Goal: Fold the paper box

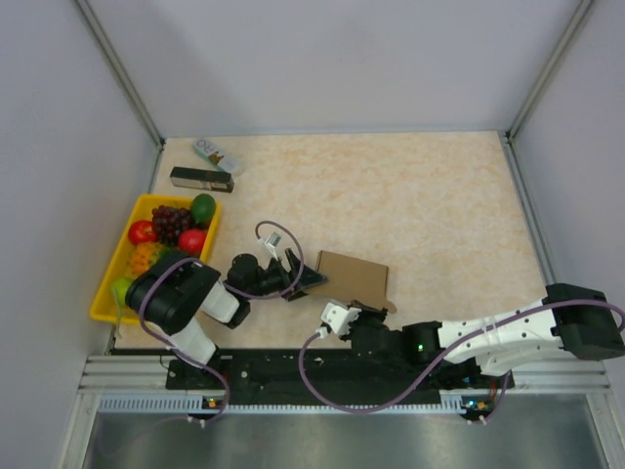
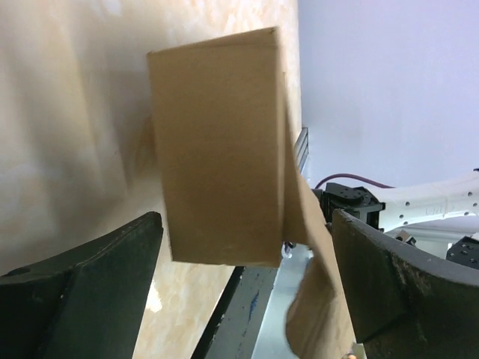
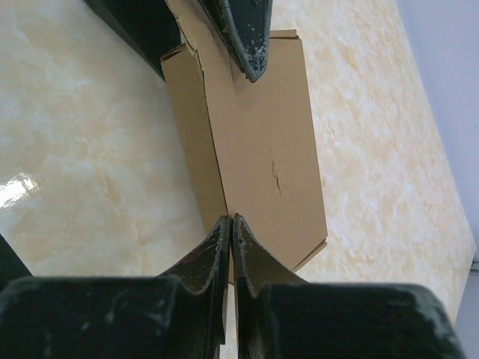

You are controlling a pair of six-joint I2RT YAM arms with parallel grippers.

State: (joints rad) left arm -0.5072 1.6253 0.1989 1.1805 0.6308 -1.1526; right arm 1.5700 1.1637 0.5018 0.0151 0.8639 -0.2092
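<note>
A yellow plastic tray [image 1: 115, 259] of mixed fruit sits at the far left of the beige marbled tabletop [image 1: 439, 215]. Behind it lie a slim black rectangular box [image 1: 201, 180] and a small white printed packet [image 1: 217, 155], just beside each other. Next comes the left gripper [image 1: 311, 280], its jaws spread wide and holding nothing; in its wrist view the carton's panel stands ahead of the gap between the two dark fingers [image 2: 82, 292]. The plain brown cardboard paper box [image 1: 354, 277], partly folded, rests near the table's near edge, between the two arms. The right gripper [image 3: 229, 221] is closed tight, pinching the carton's thin near edge.
</note>
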